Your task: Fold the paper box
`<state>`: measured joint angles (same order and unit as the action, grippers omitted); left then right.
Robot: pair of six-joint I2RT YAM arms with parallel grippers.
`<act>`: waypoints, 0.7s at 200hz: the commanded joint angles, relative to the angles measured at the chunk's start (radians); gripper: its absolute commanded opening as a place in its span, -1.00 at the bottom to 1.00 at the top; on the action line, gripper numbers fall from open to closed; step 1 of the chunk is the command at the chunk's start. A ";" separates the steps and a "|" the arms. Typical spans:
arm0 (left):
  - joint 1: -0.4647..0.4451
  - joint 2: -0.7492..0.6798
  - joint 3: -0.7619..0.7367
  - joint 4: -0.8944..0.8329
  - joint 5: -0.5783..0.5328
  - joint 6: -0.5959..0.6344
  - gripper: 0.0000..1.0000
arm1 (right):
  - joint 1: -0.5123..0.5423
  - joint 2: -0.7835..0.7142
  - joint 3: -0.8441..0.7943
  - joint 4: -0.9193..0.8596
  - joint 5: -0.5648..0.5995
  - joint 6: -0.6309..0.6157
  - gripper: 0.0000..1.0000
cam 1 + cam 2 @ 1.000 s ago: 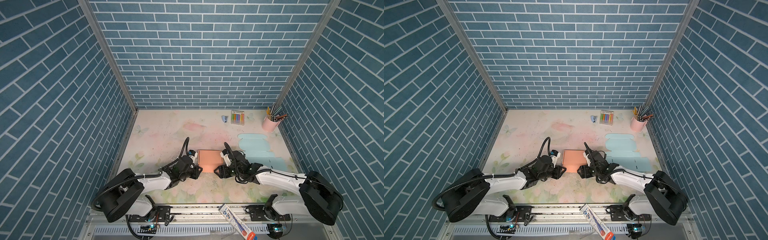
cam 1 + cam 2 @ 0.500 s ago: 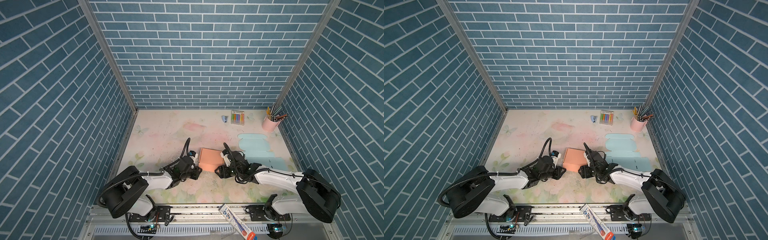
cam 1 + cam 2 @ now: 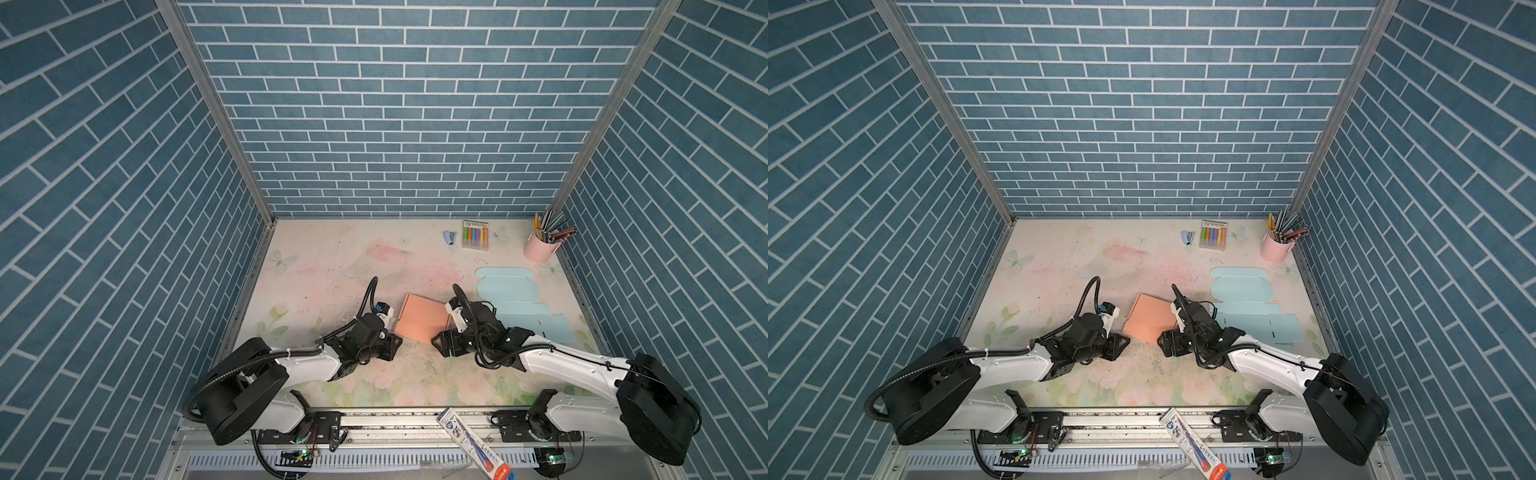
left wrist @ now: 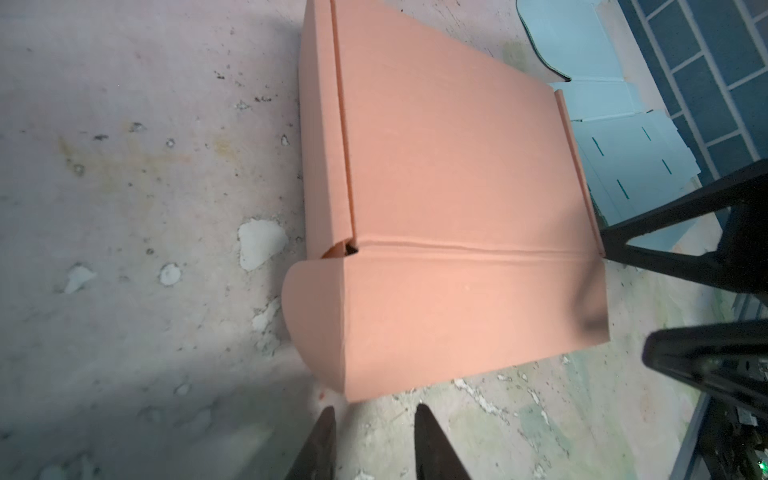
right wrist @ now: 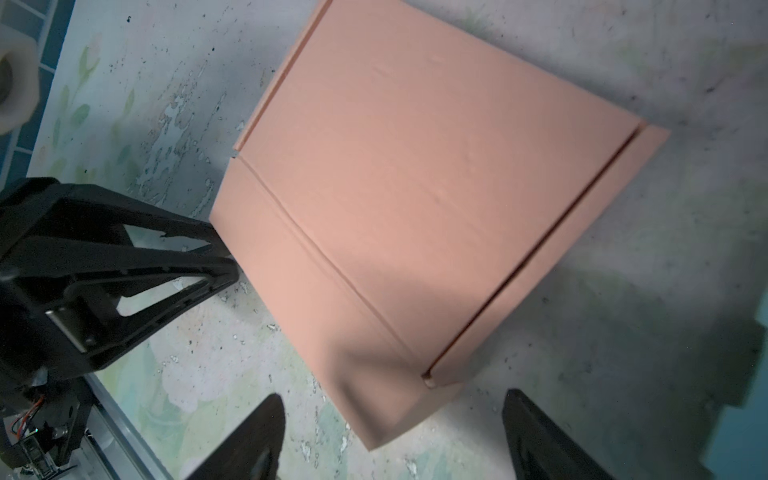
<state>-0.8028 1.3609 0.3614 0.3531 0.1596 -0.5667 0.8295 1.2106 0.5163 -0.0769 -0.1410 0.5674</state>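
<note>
In both top views the salmon-pink cardboard box [image 3: 422, 318] [image 3: 1149, 318] lies with its lid down but its front flap untucked on the mat just beside the pale blue flat cardboard sheet [image 3: 511, 299]. The right gripper [image 3: 436, 340] is at its corner nearer that sheet, and the left gripper [image 3: 396, 343] is at the corner farther from it. In the left wrist view, the left gripper [image 4: 374, 411] is partly open and empty. A rounded side flap [image 4: 316, 324] juts out loose. In the right wrist view, the right gripper [image 5: 392, 397] gapes wide and holds nothing. The box looks light and thin-walled, likely to slide or dent, so pinch flap edges near the creases rather than the panels.
</note>
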 commanded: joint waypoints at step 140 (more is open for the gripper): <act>0.156 0.048 0.194 -0.126 0.143 0.142 -0.15 | 0.005 0.000 -0.015 0.055 -0.118 0.112 0.66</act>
<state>-0.6521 1.3758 0.5362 0.2001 0.2775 -0.4381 0.8303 1.1744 0.5056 -0.0757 -0.2237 0.6308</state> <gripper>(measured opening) 0.422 0.834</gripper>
